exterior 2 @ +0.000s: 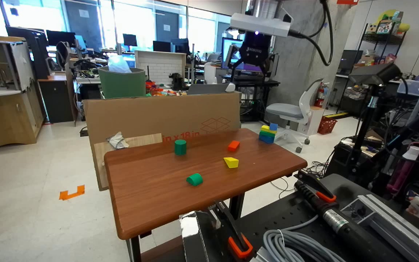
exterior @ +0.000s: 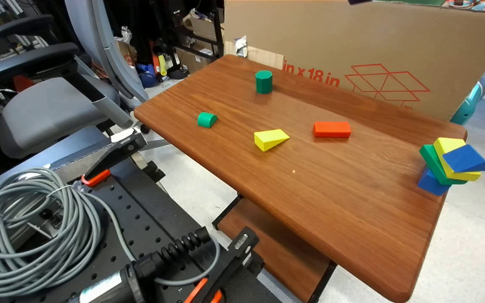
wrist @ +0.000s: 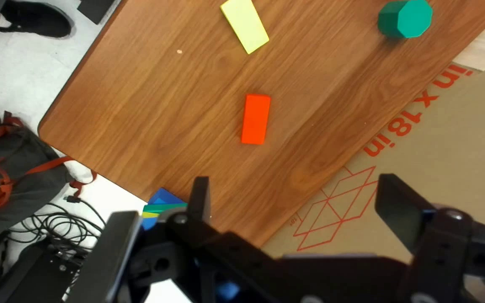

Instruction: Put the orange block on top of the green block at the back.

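The orange block (wrist: 256, 119), away from the tall green prism (exterior: 264, 82), isn't held yet (gripper (wrist: 295, 189) spread); reaching down seems needed.

In an exterior view the orange block (exterior: 331, 129) is seen laid flat on the wooden tabletop (exterior: 326, 181) — a plain rectangular bar, red-orange, its length set along the nine-to-three line. At its ten o'clock, well apart and near the tabletop's edge, the green block (exterior: 264, 82) is stood upright: a faceted prism, flat end face up. In the wrist view the orange block is aligned close to twelve-to-six — the green block is shown at its two o'clock, end face paler than sides.
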